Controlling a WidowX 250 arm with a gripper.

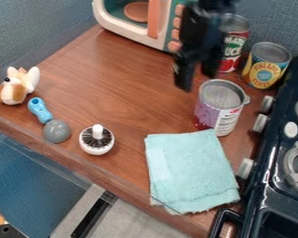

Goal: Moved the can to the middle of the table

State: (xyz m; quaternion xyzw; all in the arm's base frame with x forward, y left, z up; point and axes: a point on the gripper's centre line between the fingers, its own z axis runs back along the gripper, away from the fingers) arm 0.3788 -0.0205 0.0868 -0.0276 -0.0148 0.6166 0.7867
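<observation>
Behind the teal cloth (192, 172), the purple-labelled can (229, 118) stands just beside its far edge. Farther behind the cloth, the gripper (197, 76) hangs with fingers apart. The stove (258, 186) lies right of the cloth, the round brush (95, 148) left.

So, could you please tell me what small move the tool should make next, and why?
Probably shift the tool slightly toward the stove, lining it up over the can beside the cloth before lowering. Its fingers are apart and empty, hanging off the can's side away from the stove, and that can stands near the stove rather than mid-table.
</observation>
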